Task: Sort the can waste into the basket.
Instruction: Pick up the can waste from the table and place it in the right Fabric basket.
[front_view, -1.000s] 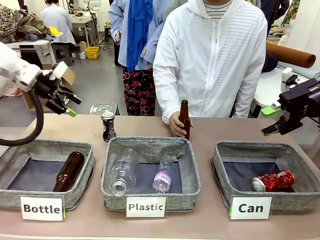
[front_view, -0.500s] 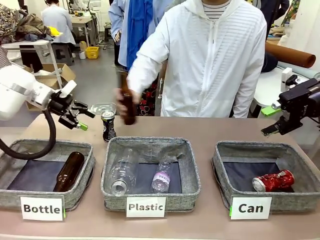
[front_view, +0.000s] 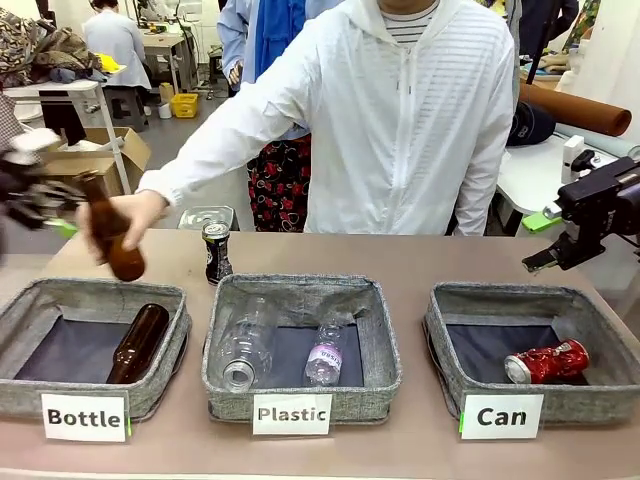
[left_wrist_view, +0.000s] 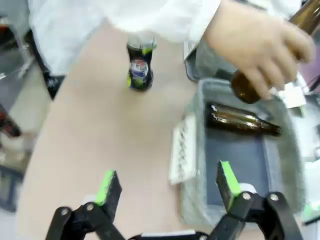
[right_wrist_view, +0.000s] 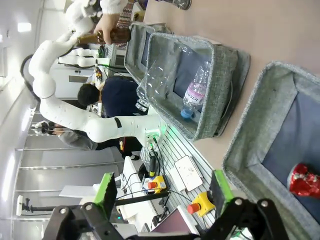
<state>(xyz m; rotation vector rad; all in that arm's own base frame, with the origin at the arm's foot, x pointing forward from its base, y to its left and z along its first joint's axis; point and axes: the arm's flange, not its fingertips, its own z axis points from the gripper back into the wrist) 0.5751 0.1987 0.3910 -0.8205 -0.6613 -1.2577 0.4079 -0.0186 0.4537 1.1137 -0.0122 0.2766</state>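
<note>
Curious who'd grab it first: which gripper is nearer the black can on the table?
Left. The left gripper hovers left of the black can; the right gripper hangs much farther off to its right.

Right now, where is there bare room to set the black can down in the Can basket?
The Can basket's dark floor is bare left of the red can. The table behind that basket is bare too. It is crowded over the Bottle basket, where a hand holds a brown bottle.
</note>
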